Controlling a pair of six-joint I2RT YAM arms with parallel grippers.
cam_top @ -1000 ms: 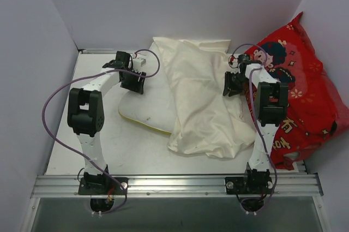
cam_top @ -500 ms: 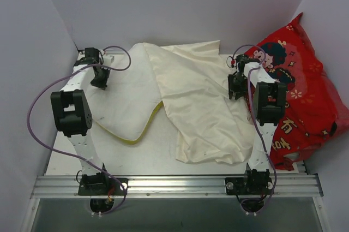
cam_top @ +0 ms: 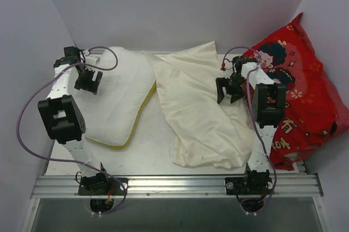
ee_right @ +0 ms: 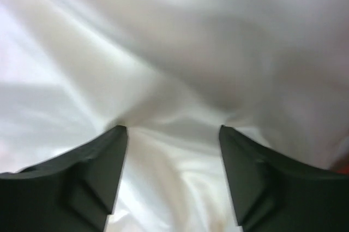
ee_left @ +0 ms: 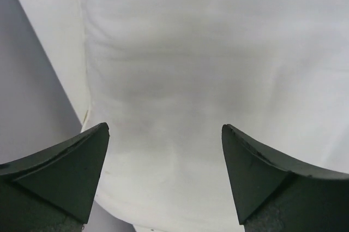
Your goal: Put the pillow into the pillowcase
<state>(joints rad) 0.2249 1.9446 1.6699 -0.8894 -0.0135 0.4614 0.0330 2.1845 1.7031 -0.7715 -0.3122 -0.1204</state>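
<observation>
We see the pillowcase (cam_top: 196, 106) lying rumpled in the middle, with the pillow (cam_top: 117, 98) just left of it, outside. Our left gripper (cam_top: 88, 83) hangs over the pillow, jaws apart. Our right gripper (cam_top: 226, 94) is spread above the pillowcase.

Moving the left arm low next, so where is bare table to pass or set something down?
One bare wedge of table lies between the yellow edge of the pillow and the pillowcase, widening toward the front rail. Farther back it closes, where pillow and pillowcase meet. The right side is crowded: pillowcase, right arm and red cushion sit close together.
</observation>
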